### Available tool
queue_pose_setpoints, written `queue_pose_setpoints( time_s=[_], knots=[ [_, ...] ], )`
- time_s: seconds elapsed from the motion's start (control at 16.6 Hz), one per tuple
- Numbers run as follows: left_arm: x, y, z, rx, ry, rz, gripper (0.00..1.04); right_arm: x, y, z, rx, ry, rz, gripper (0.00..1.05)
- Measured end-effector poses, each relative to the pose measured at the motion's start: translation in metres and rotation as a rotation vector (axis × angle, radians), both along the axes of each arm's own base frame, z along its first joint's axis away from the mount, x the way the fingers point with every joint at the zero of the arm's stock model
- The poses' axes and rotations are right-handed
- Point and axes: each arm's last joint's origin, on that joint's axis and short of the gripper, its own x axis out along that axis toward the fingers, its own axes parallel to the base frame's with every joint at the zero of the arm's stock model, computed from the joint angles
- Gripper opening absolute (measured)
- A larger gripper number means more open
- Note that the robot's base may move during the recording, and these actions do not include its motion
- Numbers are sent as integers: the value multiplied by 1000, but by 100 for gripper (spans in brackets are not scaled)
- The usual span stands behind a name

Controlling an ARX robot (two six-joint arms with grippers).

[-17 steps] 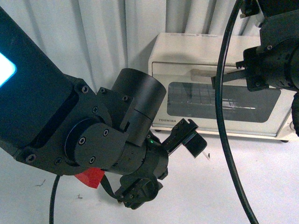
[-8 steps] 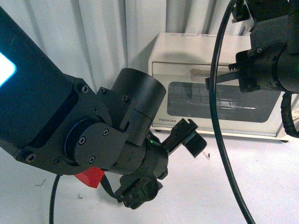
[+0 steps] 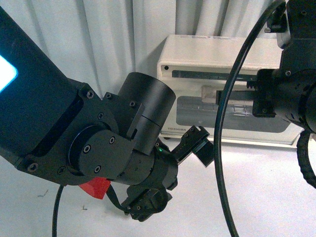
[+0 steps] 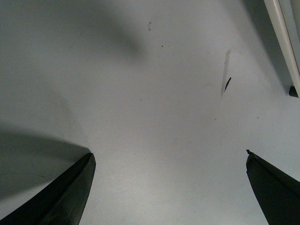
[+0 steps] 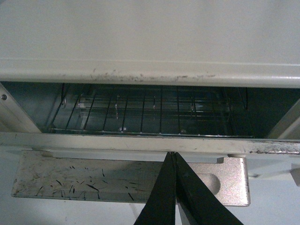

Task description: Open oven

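1. Oven point(image 3: 197, 52): sits in the upper right of the front view, against the curtain point(image 3: 108, 34), door tipped out at its top edge, with a dark slot open above the glass.
2. Handle point(image 5: 93, 180): runs left to right across the lower part of the right wrist view as a flat silver plate. Keeps its long axis level and parallel to the door's top edge, and lies just below the rack point(image 5: 140, 112) seen through the gap.
3. Right gripper point(image 5: 174, 161): comes up from the bottom centre of that view, jaws pressed together with no gap showing. Crosses the handle right of its middle, tips reaching the seam between handle and door. Cannot tell whether hooked behind the plate or merely laid on it.
4. Left gripper point(image 3: 197, 144): hangs at mid-frame in the front view, below and left of the handle, near the oven's lower left corner but apart from it. Jaws wide, holding nothing, with only bare table point(image 4: 150, 93) between them in the left wrist view.
5. Nearer side: plainly the right, at the handle itself; the left well off it.
6. Judgement: door part open, far from flat. Likely calls for drawing the handle out and down, across its long axis, about a hinge at the door's bottom edge. Risks sliding off the plate if the tips sit shallow.
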Motion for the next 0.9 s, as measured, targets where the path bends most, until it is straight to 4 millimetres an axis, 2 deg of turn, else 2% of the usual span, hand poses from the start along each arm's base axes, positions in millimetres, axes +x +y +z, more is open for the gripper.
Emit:
queue_pose_setpoints(
  time_s=[0.6, 0.78, 0.9],
  knots=[
    [0, 0, 0, 0, 0, 0, 98, -42, -2, -16, 26, 26, -12, 2],
    [0, 0, 0, 0, 0, 0, 98, -59, -11, -7, 25, -28, -46, 2],
    [0, 0, 0, 0, 0, 0, 98, -81, -22, 5, 7, -98, -71, 2]
  ],
)
